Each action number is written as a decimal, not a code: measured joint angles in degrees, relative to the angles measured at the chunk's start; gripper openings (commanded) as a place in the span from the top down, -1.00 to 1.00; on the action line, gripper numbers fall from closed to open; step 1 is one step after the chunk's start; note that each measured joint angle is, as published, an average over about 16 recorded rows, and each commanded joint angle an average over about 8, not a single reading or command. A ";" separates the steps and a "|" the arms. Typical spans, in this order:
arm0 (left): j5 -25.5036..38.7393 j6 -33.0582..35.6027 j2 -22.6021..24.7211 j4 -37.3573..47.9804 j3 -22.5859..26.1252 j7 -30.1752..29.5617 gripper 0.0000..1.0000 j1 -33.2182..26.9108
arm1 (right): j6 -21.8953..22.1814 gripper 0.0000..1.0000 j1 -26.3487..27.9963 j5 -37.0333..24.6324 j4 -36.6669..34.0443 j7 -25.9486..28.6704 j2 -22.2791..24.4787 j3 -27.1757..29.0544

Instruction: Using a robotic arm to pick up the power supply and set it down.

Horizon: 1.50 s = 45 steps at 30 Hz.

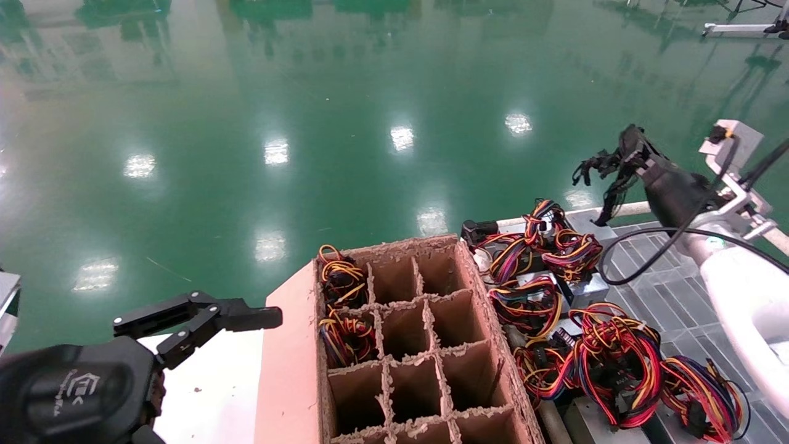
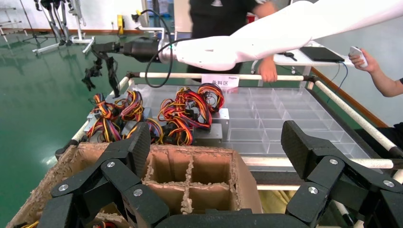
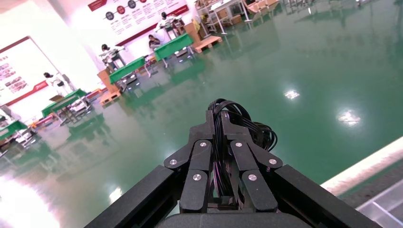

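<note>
The robotic arm (image 1: pixel 746 290), glossy white with a black wrist, reaches over the far right rail. Its right gripper (image 1: pixel 632 143) is shut on the black cable bundle (image 1: pixel 595 166) of the power supply, held up in the air over the green floor. In the right wrist view the black cables (image 3: pixel 249 127) run between the closed right gripper (image 3: pixel 219 121) and loop out past its tips. The left wrist view shows the same bundle (image 2: pixel 95 71) hanging below the right gripper (image 2: pixel 102 47). I cannot make out the supply's grey box. My left gripper (image 1: pixel 203 317) is open and empty beside the carton, also seen in its own wrist view (image 2: pixel 216 142).
A cardboard carton (image 1: pixel 290 364) with divider cells stands in front; two far-left cells hold coloured-wire units (image 1: pixel 342 280). Grey boxes with red-yellow wire bundles (image 1: pixel 555 296) crowd the tray beside a clear compartment grid (image 1: pixel 666 271). People (image 2: pixel 223 19) stand behind the table.
</note>
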 measured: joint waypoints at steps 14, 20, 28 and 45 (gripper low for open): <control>-0.01 -0.01 0.00 0.00 0.01 0.01 -1.00 0.00 | 1.08 0.00 0.50 -0.90 0.36 -2.66 -0.76 -0.60; -0.01 -0.01 -0.01 0.01 0.01 0.01 -1.00 0.00 | 1.39 -1.00 0.39 -0.85 0.37 -3.64 -0.75 -0.55; -0.01 -0.02 -0.01 0.02 0.00 0.01 -1.00 0.01 | 1.51 -1.00 0.28 -0.72 0.31 -3.80 -0.75 -0.47; -0.02 -0.02 -0.01 0.02 0.01 0.01 -1.00 0.01 | -0.42 -1.00 -0.56 -1.31 2.80 -2.08 0.38 -0.93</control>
